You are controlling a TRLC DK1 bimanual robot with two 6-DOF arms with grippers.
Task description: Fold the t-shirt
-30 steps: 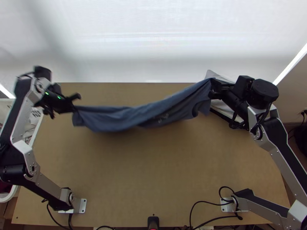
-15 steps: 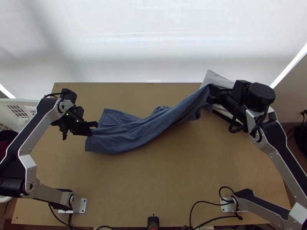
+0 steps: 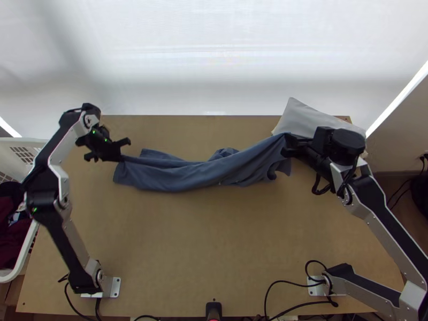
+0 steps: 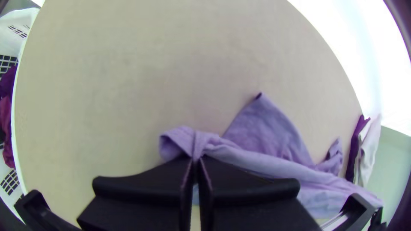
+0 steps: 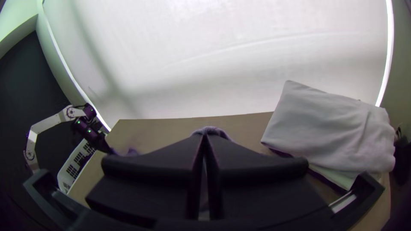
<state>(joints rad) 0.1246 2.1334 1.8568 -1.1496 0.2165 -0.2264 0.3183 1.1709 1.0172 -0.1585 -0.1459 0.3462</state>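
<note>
The fingers [image 4: 162,175] of the left gripper [image 3: 121,158] are pressing together on one end of the t-shirt [image 3: 187,174], with a small curled bit of cloth poking out past their tips. The fingers [image 5: 252,167] of the right gripper [image 3: 289,143] are also pinching tightly, gripping the opposite end of the shirt, and a little hump of cloth is showing at their tips. Between the two grippers the blue shirt is stretching across the far part of the table [image 3: 214,241] in a long, narrow, gathered band, with creases running along its length. Near the left gripper a pointed flap [image 4: 272,128] is lying out from the band, on the side away from the arm bases, and farther along a smaller bunched bit [image 3: 223,153] is sticking up on that same side. By the right gripper a loose part of the cloth is drooping below the held end. Just beyond the right gripper, a pile of folded clothes [image 5: 329,128] is sitting at the table's far right corner, a light grey piece lying on top with dark and pale layers showing underneath. Over at the left side, a white basket [image 3: 27,254] is standing beside the table, holding dark red clothes [image 3: 13,230]. Behind the far edge, a pale screen [image 3: 214,59] is glowing with light.
</note>
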